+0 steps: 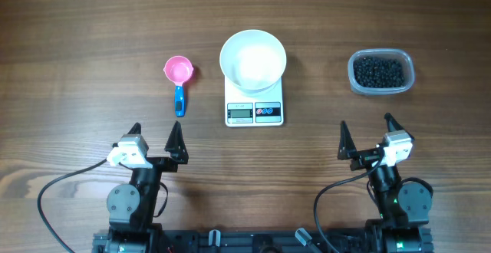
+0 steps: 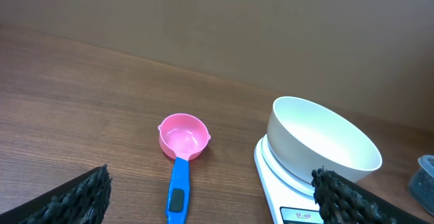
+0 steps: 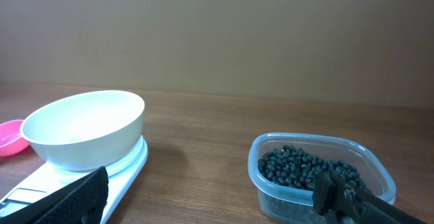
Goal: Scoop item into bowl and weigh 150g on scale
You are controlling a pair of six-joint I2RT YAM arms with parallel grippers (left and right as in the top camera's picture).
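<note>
A white bowl [image 1: 253, 59] [image 2: 321, 142] [image 3: 86, 127] rests on the white scale [image 1: 255, 107] [image 2: 274, 187] [image 3: 125, 166] at the table's middle; the bowl looks empty. The item, a heap of small black beads [image 1: 377, 72] [image 3: 305, 168], fills a clear tub [image 1: 381, 73] [image 3: 319, 183] at the right. A pink scoop with a blue handle [image 1: 179, 80] [image 2: 180, 156] lies left of the scale. My left gripper [image 1: 156, 135] [image 2: 210, 200] stands open near the front edge, in front of the scoop. My right gripper [image 1: 367, 135] [image 3: 210, 197] is open too, in front of the tub, holding nothing.
Bare wooden tabletop [image 1: 77, 69] stretches to the left of the scoop and between the scale and the tub. Black cables [image 1: 54, 192] loop beside both arm bases at the front edge.
</note>
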